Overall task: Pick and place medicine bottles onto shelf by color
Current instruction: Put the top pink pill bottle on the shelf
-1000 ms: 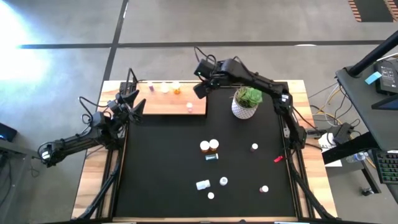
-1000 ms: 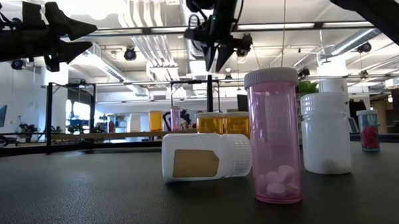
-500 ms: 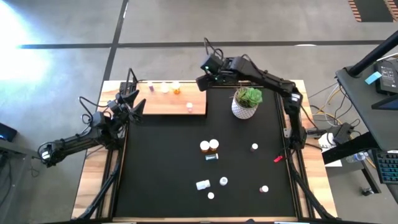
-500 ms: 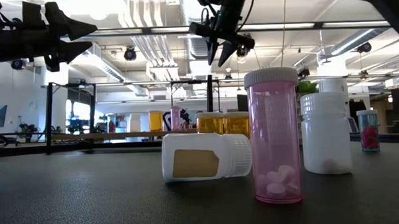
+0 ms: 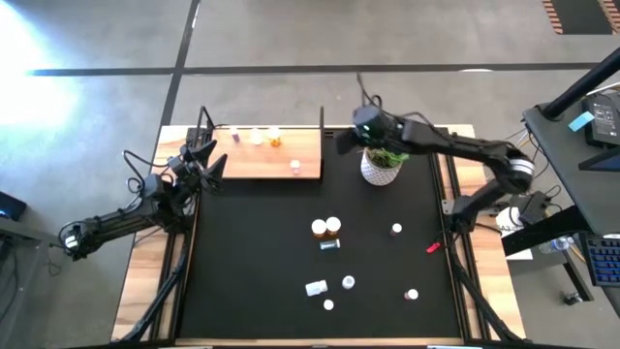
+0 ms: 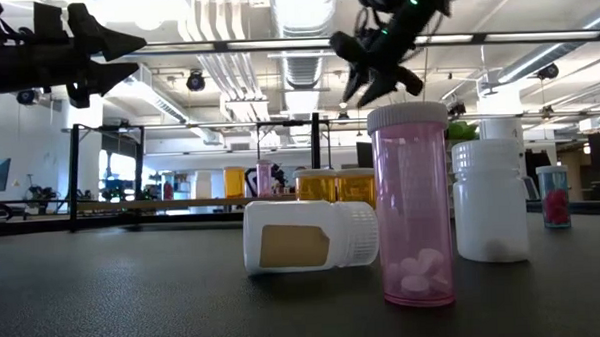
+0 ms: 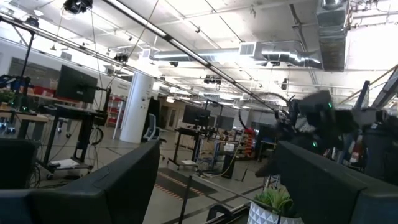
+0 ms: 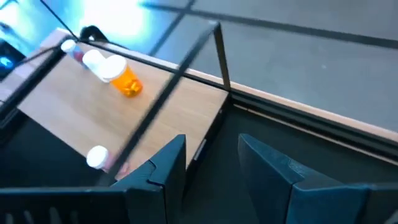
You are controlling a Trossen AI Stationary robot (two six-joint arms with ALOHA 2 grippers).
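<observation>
The right claw [image 5: 347,142] is held raised above the tabletop [image 5: 145,262], between the far right corner of the shelf [image 5: 266,160] and the potted plant [image 5: 385,160]; its fingers [image 8: 165,165] are spread with nothing between them. In the right wrist view, the shelf's light-wood board and one black post [image 8: 222,53] are seen past the fingers, with an orange bottle [image 8: 129,82] and a white-capped bottle [image 8: 98,157] on the board.

The left claw [image 5: 205,155] is held raised at the left end of the shelf, its fingers [image 7: 93,193] spread and empty.

On the shelf, four bottles are seen from above: three in a row along the far edge [image 5: 255,137] and one pinkish bottle [image 5: 295,167] near the front right. The remaining bottles are scattered on the black mat [image 5: 242,271]: two orange bottles [image 5: 325,229] stand touching near the middle, a white bottle [image 5: 315,287] lies on its side near the front, and others are set well apart to the right. A small red object [image 5: 432,248] lies near the mat's right edge.

In the low view, a pink bottle [image 6: 412,205] stands upright in front, beside the lying white bottle [image 6: 310,234] and an upright white one [image 6: 491,197].
</observation>
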